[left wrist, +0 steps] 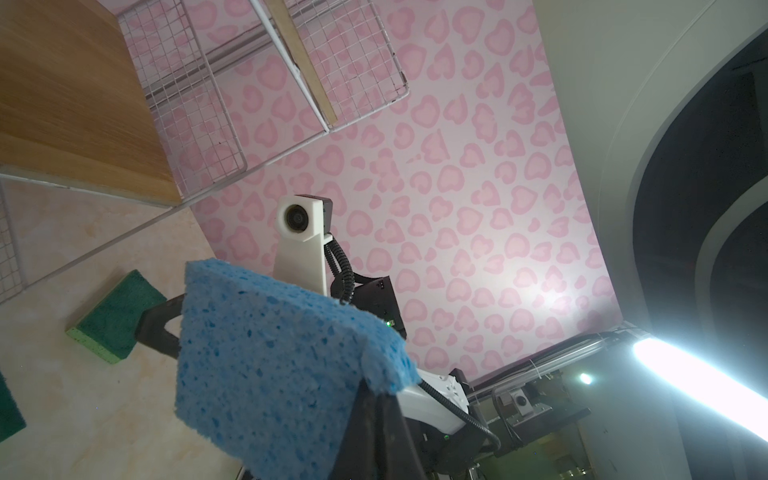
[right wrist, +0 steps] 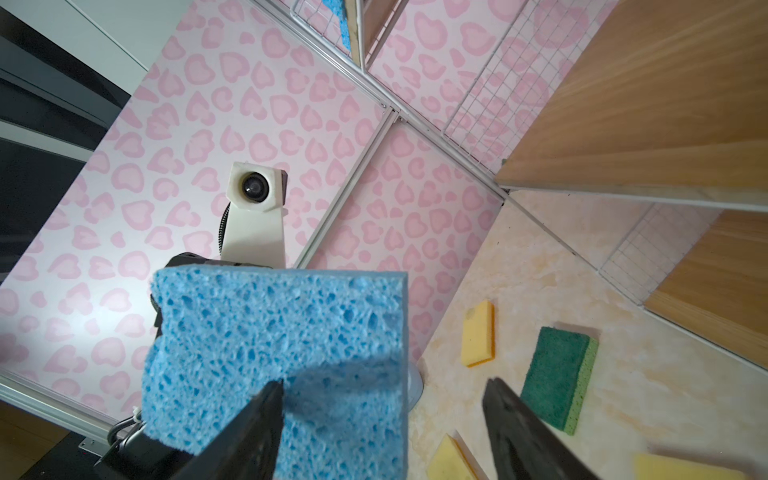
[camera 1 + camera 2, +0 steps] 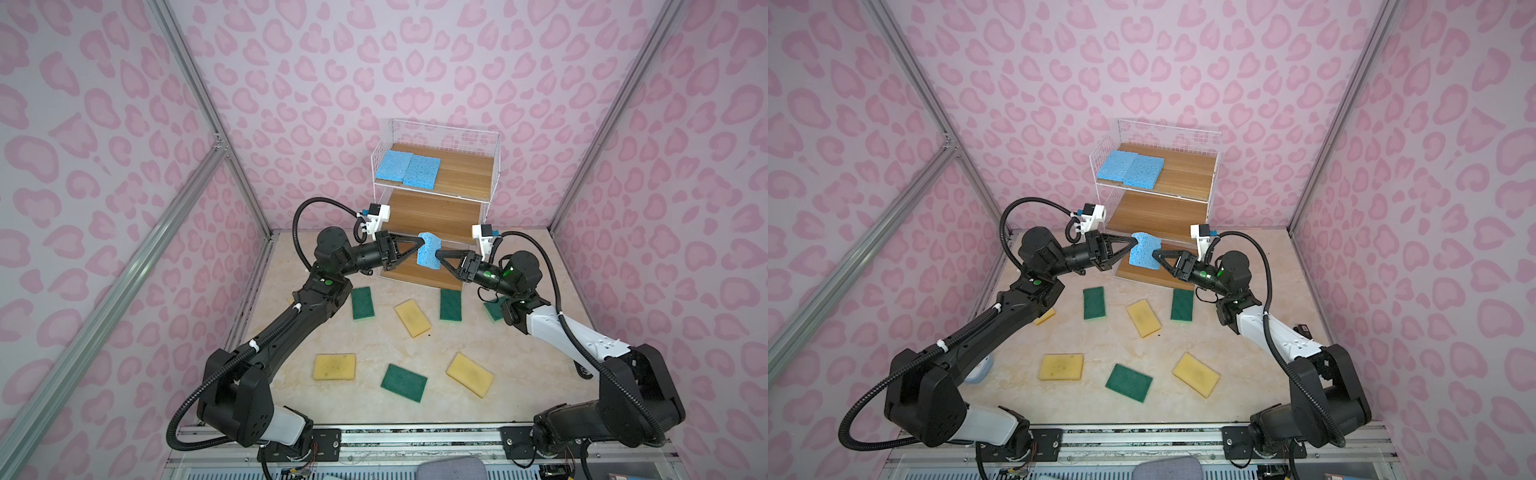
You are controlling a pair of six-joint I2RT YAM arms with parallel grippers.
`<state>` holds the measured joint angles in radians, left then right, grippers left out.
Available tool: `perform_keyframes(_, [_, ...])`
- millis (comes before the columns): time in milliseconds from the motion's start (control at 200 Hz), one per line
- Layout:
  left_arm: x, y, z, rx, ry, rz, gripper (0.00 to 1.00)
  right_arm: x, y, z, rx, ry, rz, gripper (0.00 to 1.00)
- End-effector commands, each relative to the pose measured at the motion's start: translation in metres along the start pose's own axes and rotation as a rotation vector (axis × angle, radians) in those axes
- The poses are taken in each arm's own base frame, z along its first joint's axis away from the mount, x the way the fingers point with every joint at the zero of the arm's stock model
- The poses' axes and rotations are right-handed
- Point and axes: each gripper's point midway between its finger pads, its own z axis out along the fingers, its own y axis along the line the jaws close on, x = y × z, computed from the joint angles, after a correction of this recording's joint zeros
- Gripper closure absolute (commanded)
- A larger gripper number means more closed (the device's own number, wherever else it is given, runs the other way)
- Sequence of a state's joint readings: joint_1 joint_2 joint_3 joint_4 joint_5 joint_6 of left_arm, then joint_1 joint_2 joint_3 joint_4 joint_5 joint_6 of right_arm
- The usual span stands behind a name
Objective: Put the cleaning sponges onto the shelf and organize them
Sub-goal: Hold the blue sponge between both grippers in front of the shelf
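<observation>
Sponges on the shelf?

A blue pair, flat and touching side by side at the left end of the top board. The shelf stands at the counter's far edge.

And the third blue sponge?

Up in the air, on edge, just in front of the shelf's lowest board. The left claw is clenched on one edge, and the sponge bends a little there.

The right claw?

Released, jaws spread wide. In the right wrist view one finger lies across the sponge's face; whether it touches, I can't tell. The other stands clear.

What's on the counter?

Four green sponges and four yellow sponges, scattered flat between the shelf and the near edge. One green is half hidden under the right arm; one yellow peeks out beneath the left arm, toward the left edge.
</observation>
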<state>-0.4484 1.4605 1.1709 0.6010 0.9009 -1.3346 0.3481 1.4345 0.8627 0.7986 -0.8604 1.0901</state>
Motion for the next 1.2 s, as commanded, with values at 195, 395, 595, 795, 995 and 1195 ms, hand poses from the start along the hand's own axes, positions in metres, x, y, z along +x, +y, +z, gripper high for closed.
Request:
perform_keyframes(195, [0.002, -0.025, -0.002, 0.058, 0.0, 0.061, 0.97, -0.014, 0.02, 0.009, -0.146, -0.037, 0.011, 0.33])
perform_keyframes(395, [0.002, -0.018, -0.002, 0.051, 0.002, 0.057, 0.96, -0.013, 0.02, 0.012, -0.145, -0.03, 0.003, 0.56])
perform_keyframes(595, [0.001, -0.013, 0.0, 0.048, 0.004, 0.045, 0.96, -0.01, 0.018, 0.013, -0.123, -0.028, -0.01, 0.85])
perform_keyframes(795, [0.001, -0.011, -0.002, 0.041, 0.001, 0.042, 0.96, -0.008, 0.011, 0.01, -0.063, -0.026, -0.032, 1.0])
perform_keyframes(995, [0.001, -0.006, -0.006, 0.026, -0.008, 0.037, 0.96, -0.006, 0.006, 0.006, 0.005, -0.016, -0.061, 1.0])
perform_keyframes(1195, [0.0, -0.002, -0.008, 0.016, -0.002, 0.038, 0.96, -0.006, 0.009, 0.001, 0.034, -0.011, -0.08, 1.0])
